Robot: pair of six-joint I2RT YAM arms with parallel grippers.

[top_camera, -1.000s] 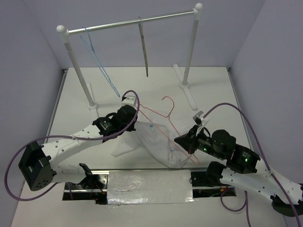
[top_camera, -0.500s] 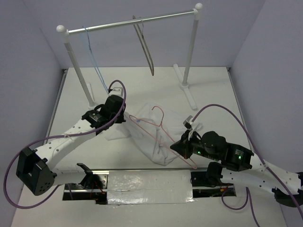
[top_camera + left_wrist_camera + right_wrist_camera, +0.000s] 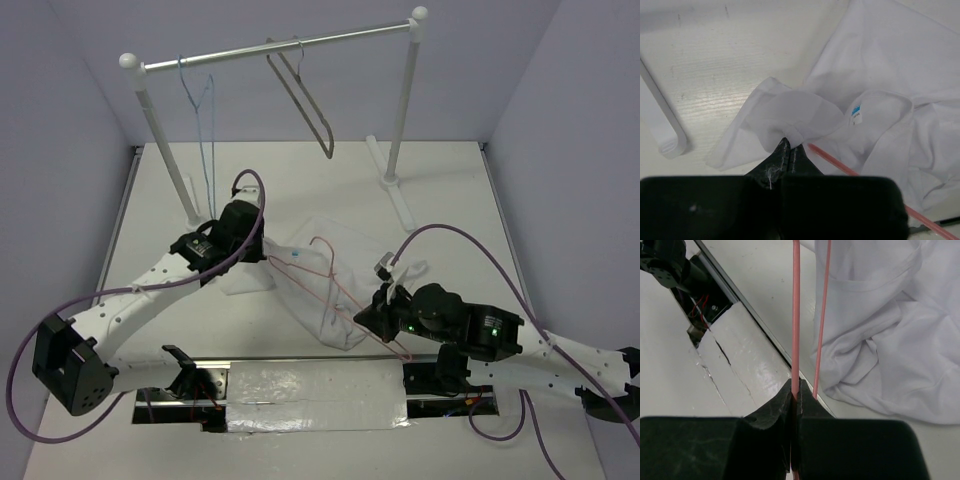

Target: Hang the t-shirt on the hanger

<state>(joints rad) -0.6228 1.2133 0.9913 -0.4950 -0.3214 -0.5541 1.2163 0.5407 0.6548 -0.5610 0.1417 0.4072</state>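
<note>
White, crumpled t-shirt [image 3: 345,252] mid-table [image 3: 450,180], stretched 10-to-4 o'clock, label toward 10. Thin pink hanger [image 3: 796,315] along it, hook toward 11. Left claw [image 3: 790,145] pinched on t-shirt; right claw [image 3: 795,388] clamped on hanger.

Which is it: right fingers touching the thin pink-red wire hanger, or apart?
Touching. The right wrist view shows the right gripper shut on the thin pink-red wire hanger, one wire pinched between its fingers.
</note>
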